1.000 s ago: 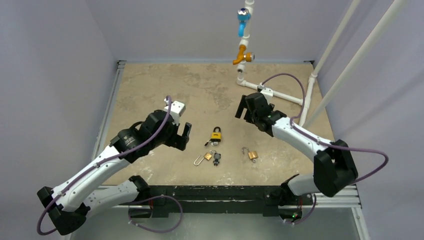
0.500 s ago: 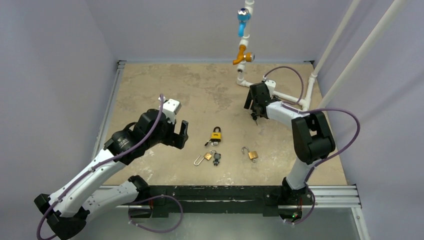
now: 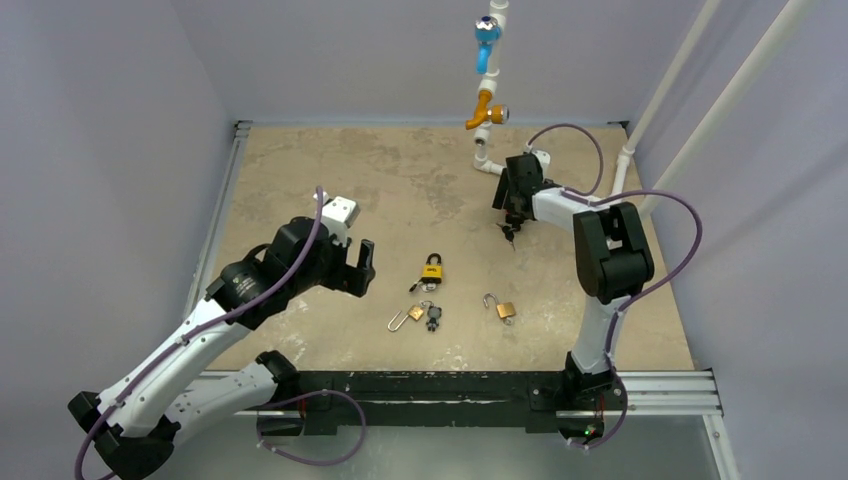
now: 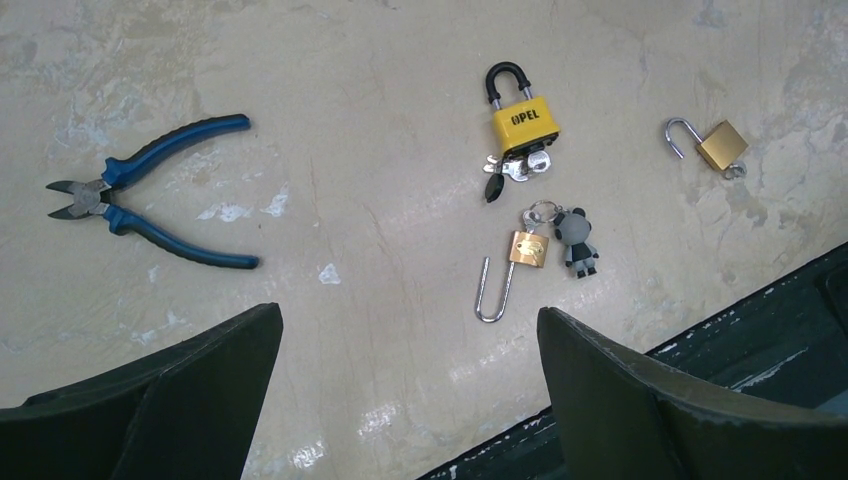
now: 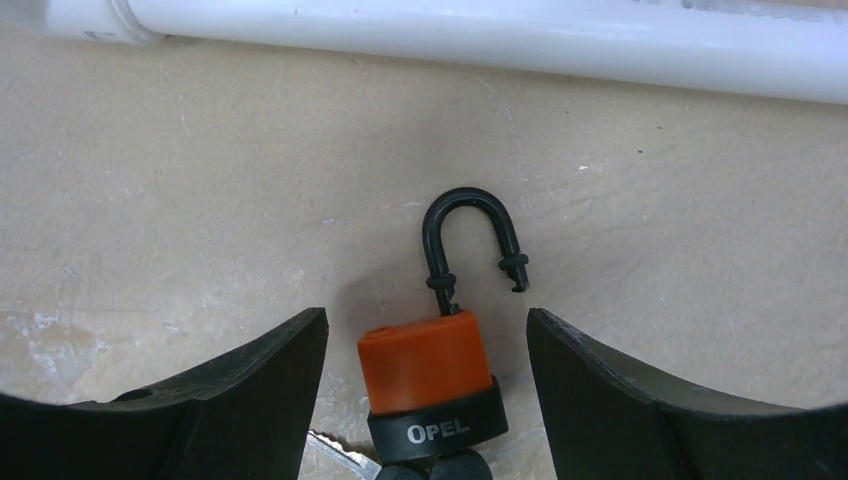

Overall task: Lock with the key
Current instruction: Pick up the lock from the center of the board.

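Your right gripper (image 5: pixel 426 328), jaws parted and holding nothing, straddles the orange OPEL padlock (image 5: pixel 426 365) near the table's (image 3: pixel 330 170) far-right corner, its long axis running between the fingers with the open shackle (image 5: pixel 470 235) toward the white pipe (image 5: pixel 480 45), while the idle, wide-open left gripper (image 3: pixel 362 268) sits well apart.
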`<state>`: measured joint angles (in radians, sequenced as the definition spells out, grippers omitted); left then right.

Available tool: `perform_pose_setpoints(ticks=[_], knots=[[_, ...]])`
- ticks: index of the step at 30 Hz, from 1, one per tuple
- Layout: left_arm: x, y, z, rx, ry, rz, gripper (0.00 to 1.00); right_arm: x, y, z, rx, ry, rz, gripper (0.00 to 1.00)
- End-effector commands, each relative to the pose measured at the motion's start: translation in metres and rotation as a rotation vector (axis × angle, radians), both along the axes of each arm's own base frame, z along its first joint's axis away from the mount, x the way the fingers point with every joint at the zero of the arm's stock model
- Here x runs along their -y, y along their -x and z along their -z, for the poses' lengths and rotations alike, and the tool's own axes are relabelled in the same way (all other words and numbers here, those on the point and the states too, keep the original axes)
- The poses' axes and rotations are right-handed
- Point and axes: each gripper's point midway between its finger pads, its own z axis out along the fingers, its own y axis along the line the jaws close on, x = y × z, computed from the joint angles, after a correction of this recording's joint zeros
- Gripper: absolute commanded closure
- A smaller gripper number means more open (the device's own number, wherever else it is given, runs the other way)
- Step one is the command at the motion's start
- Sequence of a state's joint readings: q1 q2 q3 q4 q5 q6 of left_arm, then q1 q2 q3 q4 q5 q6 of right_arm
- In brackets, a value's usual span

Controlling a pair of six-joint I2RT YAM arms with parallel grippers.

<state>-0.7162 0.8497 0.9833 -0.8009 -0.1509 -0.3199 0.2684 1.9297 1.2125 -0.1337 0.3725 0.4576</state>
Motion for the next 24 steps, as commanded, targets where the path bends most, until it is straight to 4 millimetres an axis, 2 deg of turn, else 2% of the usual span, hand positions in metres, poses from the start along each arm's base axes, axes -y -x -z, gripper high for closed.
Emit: perform_pose_setpoints(ticks=[1,2,4,10,15,24], knots=[[0.002,-0.005,-0.005,0.03,0.023,0.009,0.0,-0.007,-0.014,-0.007,0.009,-0.078,-0.054,0.29],[0.002,-0.005,-0.005,0.029,0.023,0.008,0.0,-0.006,-0.013,-0.004,-0.001,-0.078,-0.079,0.45],[0.003,-0.006,-0.004,0.026,0.024,0.009,0.0,-0.007,-0.01,0.0,-0.018,-0.094,-0.089,0.5],[0.003,-0.008,-0.003,0.009,0.039,0.005,0.0,-0.014,0.002,0.001,-0.023,-0.146,-0.107,0.5],[0.005,-0.009,-0.001,-0.002,0.044,0.007,0.0,-0.011,0.011,0.007,-0.043,-0.141,-0.088,0.42],[0.005,-0.01,0.001,-0.013,0.049,0.003,0.0,-0.001,0.021,0.016,-0.098,-0.093,-0.041,0.42]])
